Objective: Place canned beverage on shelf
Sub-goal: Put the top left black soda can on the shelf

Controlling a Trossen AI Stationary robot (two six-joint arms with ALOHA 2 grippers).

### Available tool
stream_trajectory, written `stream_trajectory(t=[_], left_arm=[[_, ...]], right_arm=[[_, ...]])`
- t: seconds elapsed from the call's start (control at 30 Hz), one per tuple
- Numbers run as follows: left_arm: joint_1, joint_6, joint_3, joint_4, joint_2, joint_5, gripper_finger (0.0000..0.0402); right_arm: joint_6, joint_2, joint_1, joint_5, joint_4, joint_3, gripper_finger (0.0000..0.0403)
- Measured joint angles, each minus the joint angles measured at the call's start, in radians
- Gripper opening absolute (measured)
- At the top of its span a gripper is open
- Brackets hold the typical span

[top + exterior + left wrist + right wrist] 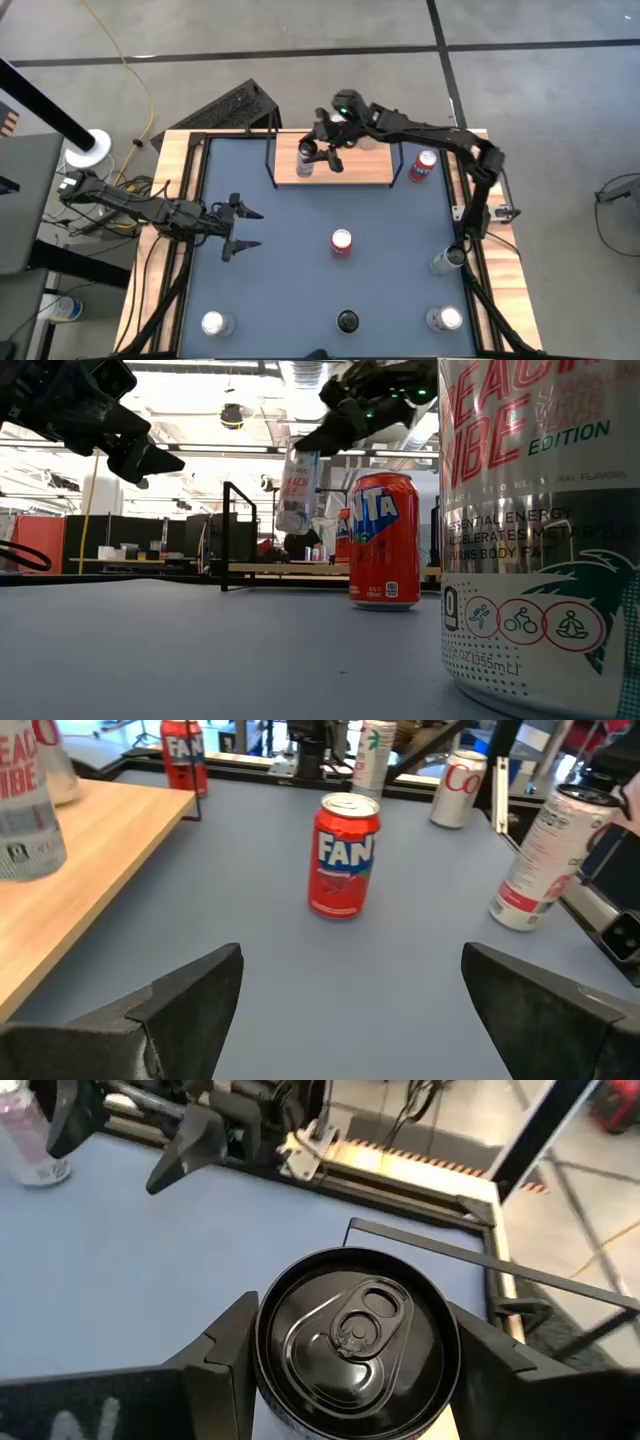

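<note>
Blue table [300, 280]: red Fanta can [384, 540].

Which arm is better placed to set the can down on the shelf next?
Right. The right gripper already grips the tall can between its fingers, over the shelf's left end. The left gripper hangs open and empty over the table, away from the shelf.

floor: grey concrete [300, 50] | ceiling: bright strip lights [250, 450]

We see a red Fanta can [341, 242] mid-table, another red Fanta can [424, 165] near the far right rail, a yellow cable [125, 62] on the floor.
</note>
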Motion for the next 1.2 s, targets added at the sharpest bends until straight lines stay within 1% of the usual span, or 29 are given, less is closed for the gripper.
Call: stream_trajectory(t=[0.13, 0.27, 0.57, 0.83, 1.2], left_arm=[[0.0, -0.003, 0.0, 0.0, 0.0, -0.022, 0.0364], [0.0, -0.005, 0.0, 0.0, 0.0, -0.026, 0.0364], [0.0, -0.004, 0.0, 0.0, 0.0, -0.028, 0.0364], [0.0, -0.004, 0.0, -0.001, 0.0, -0.026, 0.0364], [0.0, -0.013, 0.0, -0.001, 0.0, -0.015, 0.0364]], right_arm=[[-0.01, 0.096, -0.02, -0.029, -0.112, 0.153, 0.0219], [-0.009, 0.148, -0.035, -0.043, -0.175, 0.24, 0.0219], [0.027, 0.148, -0.023, -0.05, -0.182, 0.241, 0.0219], [0.023, 0.214, -0.007, -0.013, -0.162, 0.24, 0.0219], [0.022, 0.212, -0.022, 0.005, -0.162, 0.241, 0.0219]])
